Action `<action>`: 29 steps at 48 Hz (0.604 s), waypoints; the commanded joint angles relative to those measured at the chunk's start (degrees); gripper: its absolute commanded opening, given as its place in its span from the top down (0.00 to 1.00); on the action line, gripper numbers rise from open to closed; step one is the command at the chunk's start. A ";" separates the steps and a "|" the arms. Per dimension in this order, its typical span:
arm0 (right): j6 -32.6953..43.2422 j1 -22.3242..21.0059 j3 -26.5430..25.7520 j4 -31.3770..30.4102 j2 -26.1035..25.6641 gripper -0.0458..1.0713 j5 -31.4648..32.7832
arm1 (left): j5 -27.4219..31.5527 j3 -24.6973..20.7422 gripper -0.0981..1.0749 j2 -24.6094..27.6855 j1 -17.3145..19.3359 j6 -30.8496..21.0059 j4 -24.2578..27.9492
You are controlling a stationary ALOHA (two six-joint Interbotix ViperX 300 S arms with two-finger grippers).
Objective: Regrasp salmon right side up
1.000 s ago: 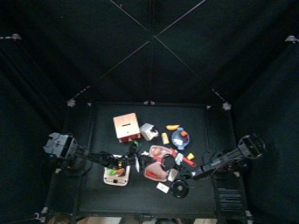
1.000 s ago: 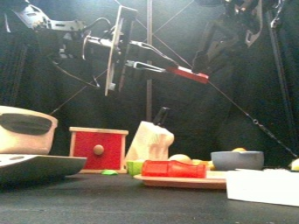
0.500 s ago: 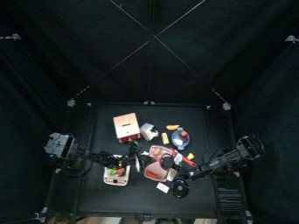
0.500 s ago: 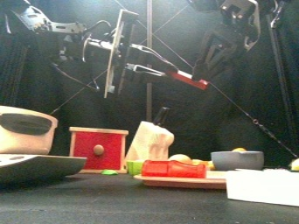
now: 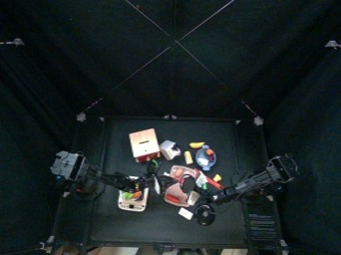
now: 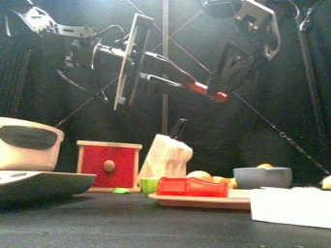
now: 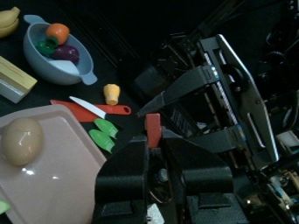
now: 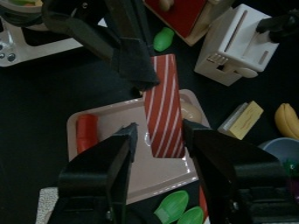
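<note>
The salmon (image 8: 163,105), a flat red fillet with pale streaks, hangs in the air above the table. In the front view it (image 6: 208,91) shows as a thin red strip. My left gripper (image 6: 185,82) is shut on one end of it; the left wrist view shows the fillet edge-on (image 7: 152,129) between my left gripper's (image 7: 149,145) jaws. My right gripper (image 8: 162,142) is open, its jaws standing on either side of the fillet's free end without pressing it. In the front view it (image 6: 225,79) reaches down from the upper right.
Below lie a pink tray (image 8: 111,171) with red and yellow toy food, a red box (image 6: 108,165), a white toy appliance (image 6: 165,155), a bowl of toy fruit (image 7: 52,54), a banana (image 8: 286,118), a white pot (image 6: 29,145) and white paper (image 6: 292,206).
My right gripper has hardly moved; its open jaws flank the salmon. My left gripper has kept hold, with the fillet dipping slightly.
</note>
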 commanded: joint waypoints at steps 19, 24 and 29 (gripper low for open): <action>-0.09 -0.79 -1.14 1.14 -0.62 0.27 -0.09 | -0.35 -1.14 0.52 -0.44 0.26 0.35 0.18; -0.09 -0.79 -1.14 1.14 -0.62 0.32 0.00 | -0.35 -1.05 0.52 -0.18 0.26 0.44 1.58; -0.09 -0.88 -1.05 1.14 -0.62 0.37 0.26 | -0.35 -1.05 0.52 0.18 0.26 0.35 2.90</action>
